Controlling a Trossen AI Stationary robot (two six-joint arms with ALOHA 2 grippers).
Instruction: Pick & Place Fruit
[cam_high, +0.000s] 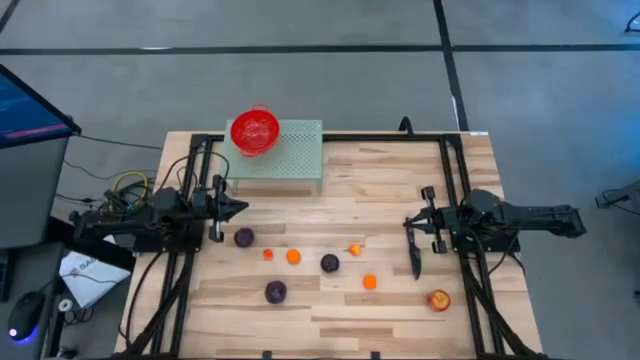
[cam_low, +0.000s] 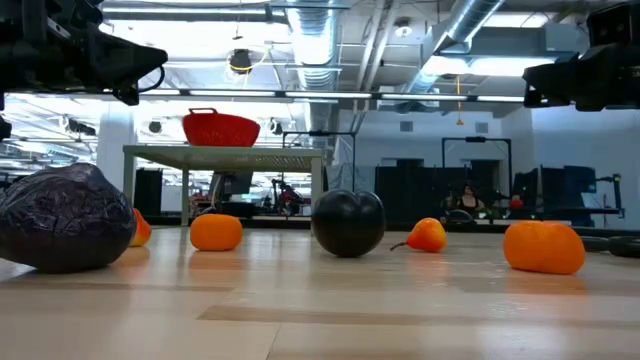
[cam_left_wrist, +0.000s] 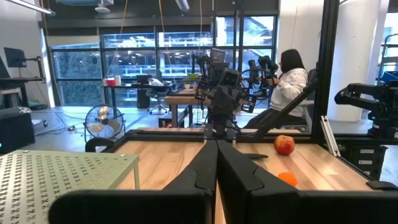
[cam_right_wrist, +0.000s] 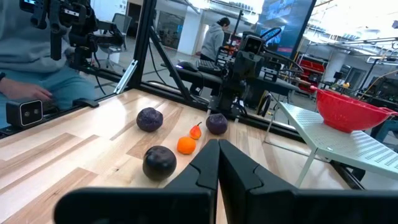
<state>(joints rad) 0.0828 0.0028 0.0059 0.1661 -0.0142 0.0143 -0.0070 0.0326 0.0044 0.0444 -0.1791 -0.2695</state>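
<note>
Three dark purple plums (cam_high: 244, 237) (cam_high: 330, 263) (cam_high: 276, 292) lie on the wooden table among several small orange fruits (cam_high: 293, 257) (cam_high: 370, 282). The red-yellow apple (cam_high: 438, 299) sits near the right front. My left gripper (cam_high: 243, 207) is shut and raised over the table's left side, just beyond the left plum. My right gripper (cam_high: 408, 222) is shut and raised over the right side, above the black knife (cam_high: 414, 255). The left wrist view shows the apple (cam_left_wrist: 284, 144) past its shut fingers (cam_left_wrist: 217, 152). The right wrist view shows the plums (cam_right_wrist: 159, 162) (cam_right_wrist: 149, 119) past the right gripper (cam_right_wrist: 218, 152).
A red colander (cam_high: 255, 131) stands on a green perforated stand (cam_high: 290, 155) at the table's far edge. Black frame rails (cam_high: 455, 180) run along both sides. People sit beyond the table (cam_left_wrist: 292, 74) (cam_right_wrist: 37, 56). Bare wood lies between the arms (cam_high: 330, 210).
</note>
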